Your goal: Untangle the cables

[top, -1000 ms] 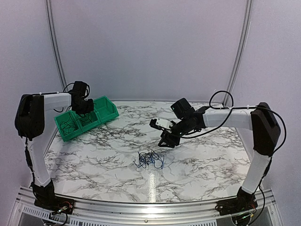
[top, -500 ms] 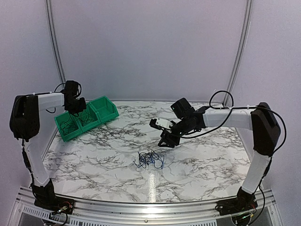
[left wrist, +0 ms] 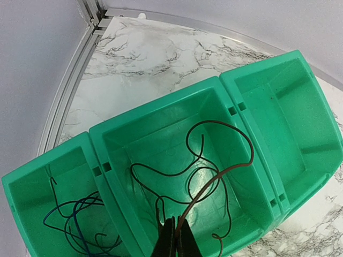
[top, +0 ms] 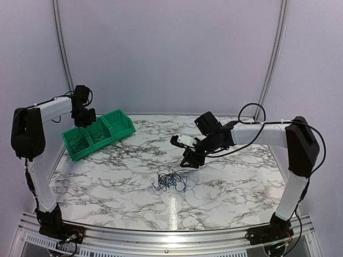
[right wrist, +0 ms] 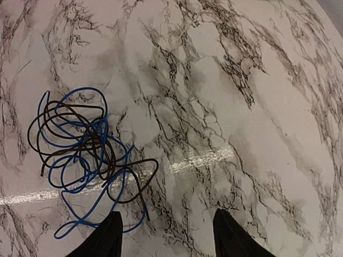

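Since its strands look thin, light and limp, the knot on the near table should lift best by an outer loop. Beyond it, the right fingers hang wide apart; farthest, the left fingers pinch a dark wire over the middle bin.

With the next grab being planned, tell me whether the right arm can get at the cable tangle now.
Probably yes: the right gripper, jaws open, hovers beside the cable tangle, with only bare table between them.

Marbled tabletop, pale lilac walls, curved metal rails
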